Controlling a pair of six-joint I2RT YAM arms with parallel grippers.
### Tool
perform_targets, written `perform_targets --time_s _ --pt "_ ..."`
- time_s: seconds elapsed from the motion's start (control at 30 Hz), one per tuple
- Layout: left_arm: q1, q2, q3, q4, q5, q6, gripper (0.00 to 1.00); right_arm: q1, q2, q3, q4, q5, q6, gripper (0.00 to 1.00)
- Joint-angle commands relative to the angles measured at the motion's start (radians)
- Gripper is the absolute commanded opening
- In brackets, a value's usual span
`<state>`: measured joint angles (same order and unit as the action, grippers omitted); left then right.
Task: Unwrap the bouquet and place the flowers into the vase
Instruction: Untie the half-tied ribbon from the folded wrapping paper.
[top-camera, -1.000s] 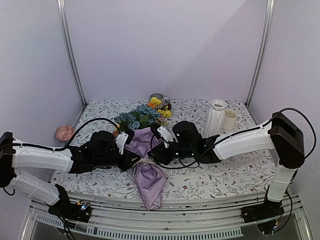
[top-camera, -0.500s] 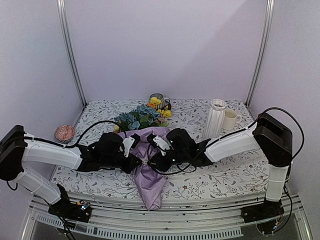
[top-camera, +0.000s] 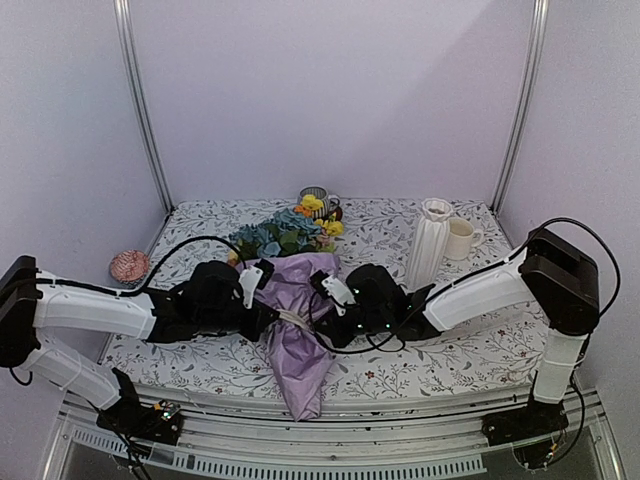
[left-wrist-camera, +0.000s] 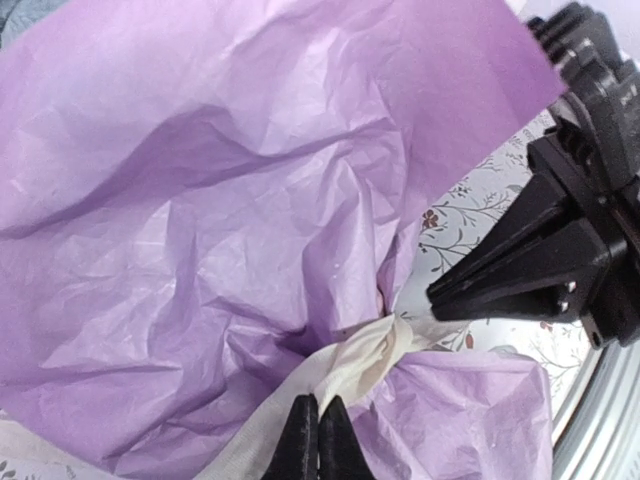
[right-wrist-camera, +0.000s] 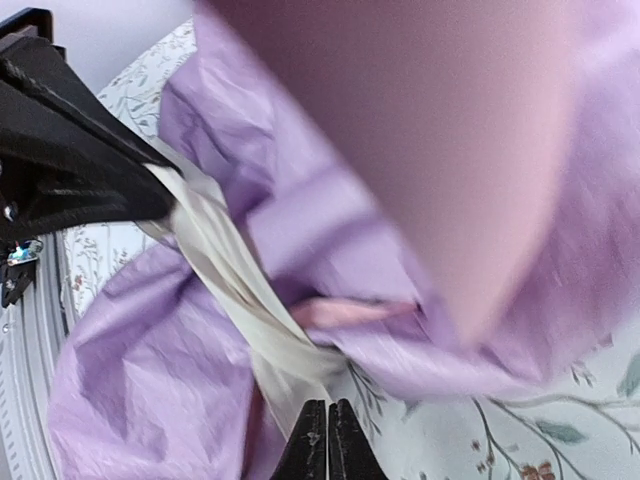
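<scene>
Bouquet lying on the desk, lilac paper on and tied. Left pincer and right pincer each pinch the cream ribbon. Untying, unwrapping and moving the flowers to the white vase remain.

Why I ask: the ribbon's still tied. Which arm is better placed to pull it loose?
Left, probably. The left gripper is shut on a ribbon strip leading off the knot, free to pull outward; the right gripper, shut on ribbon beside the knot, can anchor.
</scene>
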<state>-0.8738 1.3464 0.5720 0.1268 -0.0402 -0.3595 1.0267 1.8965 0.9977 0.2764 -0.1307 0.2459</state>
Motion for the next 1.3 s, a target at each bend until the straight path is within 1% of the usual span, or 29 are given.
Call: perform_targets --time_s 0.0,0.13,0.23,0.3,0.4,0.53,0.7,0.83,1.07,1.2,1.23,1.27 --pt "0.011 -0.021 -0.033 -0.009 -0.033 -0.030 0.00 -0.001 -0.056 -0.081 0.032 0.085 0.059 0.04" --pt "0.012 -0.030 -0.056 0.000 -0.039 -0.044 0.00 -0.001 -0.085 -0.140 0.053 0.111 0.087 0.03" --pt "0.013 -0.036 -0.068 0.014 -0.026 -0.048 0.00 -0.001 -0.104 -0.167 0.074 0.096 0.092 0.03" --pt "0.013 -0.038 -0.071 0.027 -0.001 -0.044 0.00 0.000 -0.111 -0.163 0.086 0.052 0.072 0.08" --pt "0.012 -0.038 -0.070 0.046 0.035 -0.041 0.02 0.007 -0.110 -0.138 0.093 0.012 0.032 0.15" --pt "0.013 -0.039 -0.063 0.061 0.059 -0.038 0.02 0.034 -0.091 -0.075 0.089 0.002 -0.019 0.16" --pt "0.013 -0.030 -0.052 0.065 0.079 -0.034 0.04 0.036 -0.033 0.010 0.067 -0.027 -0.059 0.17" --pt "0.013 -0.028 -0.055 0.077 0.086 -0.034 0.10 0.036 0.001 0.058 0.064 -0.054 -0.084 0.18" --pt "0.014 -0.017 -0.046 0.082 0.082 -0.030 0.11 0.036 0.043 0.104 0.046 -0.081 -0.104 0.18" --pt "0.016 -0.015 -0.037 0.083 0.082 -0.024 0.10 0.036 0.059 0.116 0.036 -0.081 -0.107 0.18" --pt "0.015 -0.015 -0.034 0.083 0.083 -0.025 0.10 0.036 0.066 0.123 0.032 -0.080 -0.108 0.22" --pt "0.016 -0.014 -0.032 0.083 0.085 -0.024 0.10 0.036 0.071 0.126 0.028 -0.078 -0.109 0.23"
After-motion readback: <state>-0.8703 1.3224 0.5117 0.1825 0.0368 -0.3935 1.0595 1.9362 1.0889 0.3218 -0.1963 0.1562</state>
